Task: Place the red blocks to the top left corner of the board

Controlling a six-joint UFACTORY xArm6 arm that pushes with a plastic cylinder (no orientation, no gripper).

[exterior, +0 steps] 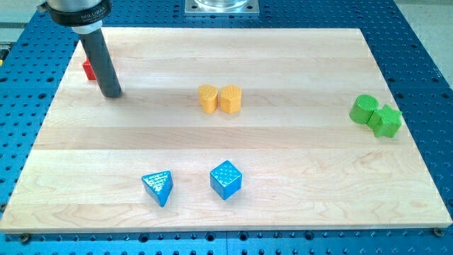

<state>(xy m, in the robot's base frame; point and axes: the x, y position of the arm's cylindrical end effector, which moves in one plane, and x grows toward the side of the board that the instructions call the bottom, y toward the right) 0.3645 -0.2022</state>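
Observation:
A red block (88, 70) sits near the board's top left, mostly hidden behind my rod, so its shape cannot be made out. Only this one red piece shows. My tip (111, 93) rests on the wooden board (283, 57) just to the right of and below the red block, close to it; contact cannot be told.
Two yellow blocks (219, 98) stand side by side at the upper middle. A green round block (364, 108) and a green star-like block (387, 120) sit at the right edge. A blue triangle (158, 187) and a blue cube (226, 179) lie at the bottom middle.

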